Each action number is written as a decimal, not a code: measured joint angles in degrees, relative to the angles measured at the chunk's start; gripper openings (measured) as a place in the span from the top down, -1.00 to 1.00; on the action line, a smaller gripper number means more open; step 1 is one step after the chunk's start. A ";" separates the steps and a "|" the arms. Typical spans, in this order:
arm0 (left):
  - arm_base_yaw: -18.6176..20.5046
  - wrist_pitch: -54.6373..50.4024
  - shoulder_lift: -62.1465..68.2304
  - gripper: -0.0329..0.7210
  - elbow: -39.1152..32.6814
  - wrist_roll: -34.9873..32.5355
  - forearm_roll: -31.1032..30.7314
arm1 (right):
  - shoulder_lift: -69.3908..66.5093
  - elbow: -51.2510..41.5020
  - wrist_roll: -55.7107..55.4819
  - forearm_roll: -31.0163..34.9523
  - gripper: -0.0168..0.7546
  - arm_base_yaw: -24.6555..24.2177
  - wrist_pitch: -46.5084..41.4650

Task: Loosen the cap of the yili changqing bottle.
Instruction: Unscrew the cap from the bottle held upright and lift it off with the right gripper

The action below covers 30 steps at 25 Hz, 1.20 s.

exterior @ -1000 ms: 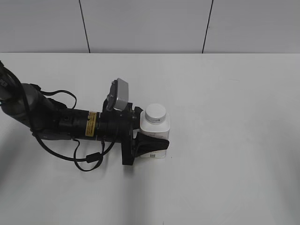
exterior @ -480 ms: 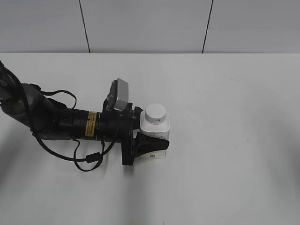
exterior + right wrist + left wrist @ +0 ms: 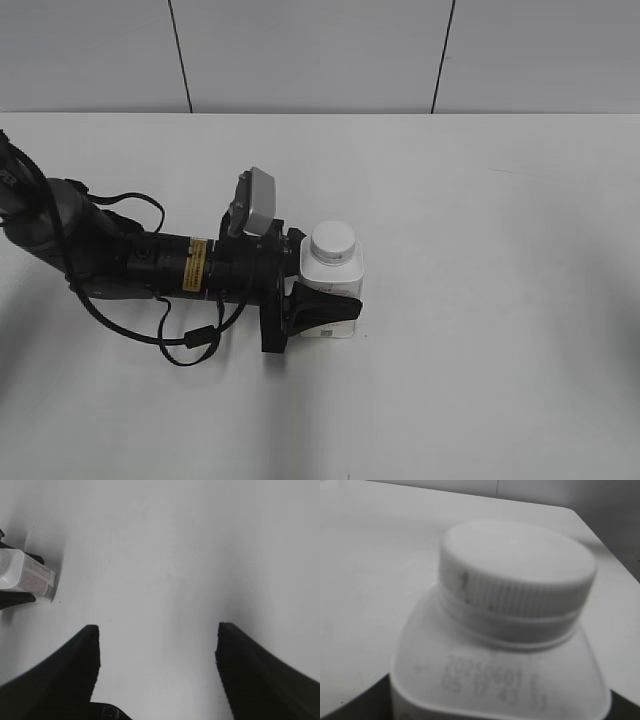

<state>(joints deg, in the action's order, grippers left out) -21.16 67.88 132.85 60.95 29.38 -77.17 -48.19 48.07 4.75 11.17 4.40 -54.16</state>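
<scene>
Left tool (image 3: 322,290) clenches the squat white plastic bottle (image 3: 335,285) upright on the white counter (image 3: 480,300), ribbed white screw cap (image 3: 333,240) on; right tool (image 3: 157,667) hangs released, well apart.

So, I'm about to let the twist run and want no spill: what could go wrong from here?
The left tool clamps only the low body of the bottle, so twisting the cap might spin or tip the bottle. The right tool hangs open over bare table, far off the cap; its long approach could knock the bottle. The cap's ridged rim is shallow, so a pinch may slip.
</scene>
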 joint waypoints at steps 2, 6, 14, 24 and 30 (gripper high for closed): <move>0.00 0.00 0.00 -0.23 0.00 0.00 0.00 | -0.47 0.07 0.00 0.06 -0.52 0.00 -0.36; 0.00 0.00 0.00 -0.23 0.00 0.00 0.06 | -3.70 1.66 -0.23 0.73 -0.52 0.00 -4.56; -0.06 0.01 0.00 -0.23 0.00 0.00 0.06 | -12.73 9.20 -2.50 3.19 -0.52 0.00 -11.43; -0.06 -0.05 0.00 -0.23 0.00 0.00 0.06 | -23.97 18.01 -5.55 9.21 -0.35 0.08 -15.18; -0.06 0.00 0.00 -0.23 0.00 0.00 0.01 | -29.33 22.54 -12.91 6.56 -0.32 8.35 -15.30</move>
<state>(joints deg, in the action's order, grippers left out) -21.22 67.88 132.85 60.95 29.38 -77.16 -77.51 70.61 -8.17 17.73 12.75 -69.46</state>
